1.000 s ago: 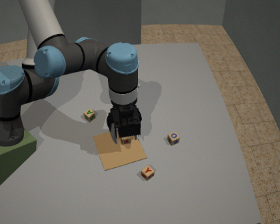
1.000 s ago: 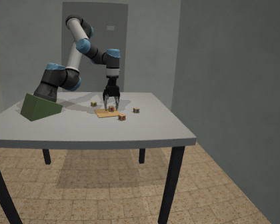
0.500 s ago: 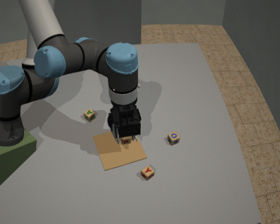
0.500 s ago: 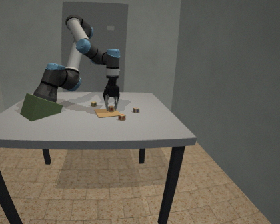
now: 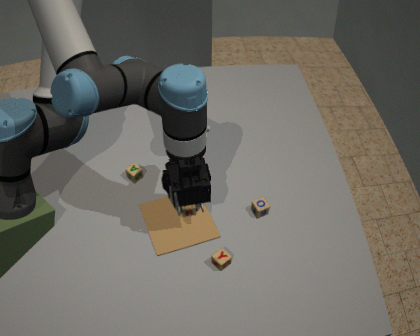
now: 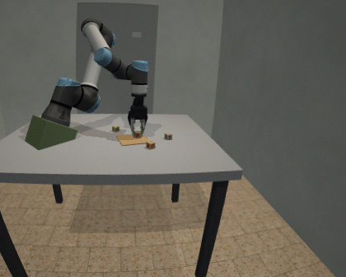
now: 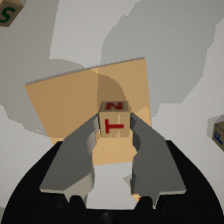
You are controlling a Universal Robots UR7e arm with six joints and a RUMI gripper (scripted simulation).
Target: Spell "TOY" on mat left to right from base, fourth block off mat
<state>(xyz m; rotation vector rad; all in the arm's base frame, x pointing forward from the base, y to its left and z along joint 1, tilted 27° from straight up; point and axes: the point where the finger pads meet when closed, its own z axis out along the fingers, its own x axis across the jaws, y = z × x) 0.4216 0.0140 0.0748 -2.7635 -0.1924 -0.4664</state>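
- Closed to a narrow gap with the gripper (image 5: 188,209) (image 6: 137,135) (image 7: 115,114), fingers against both sides of the T block (image 5: 188,212) (image 6: 137,134) (image 7: 114,125), at the mat (image 5: 173,230) (image 6: 130,141) (image 7: 75,105)
- Set outside the mat with the Y block (image 5: 221,258) (image 6: 151,145) (image 7: 135,197), O block (image 5: 260,207) (image 6: 168,136) (image 7: 219,134) and green-lettered block (image 5: 134,172) (image 6: 116,129) (image 7: 9,12)
- Partly hidden by gripper parts in the top view at the T block, in the wrist view at the Y block
- Cropped by the wrist view at the O and green-lettered blocks
- Too small to read in the exterior view, lettering on all four

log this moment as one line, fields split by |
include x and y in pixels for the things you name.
wooden block with red T (image 5: 189,211) (image 6: 137,134) (image 7: 114,125): on tan square mat (image 5: 171,232) (image 6: 130,142) (image 7: 65,100) | black gripper (image 5: 187,207) (image 6: 137,134) (image 7: 115,114): around it, grip unconfirmed | other three blocks: off mat
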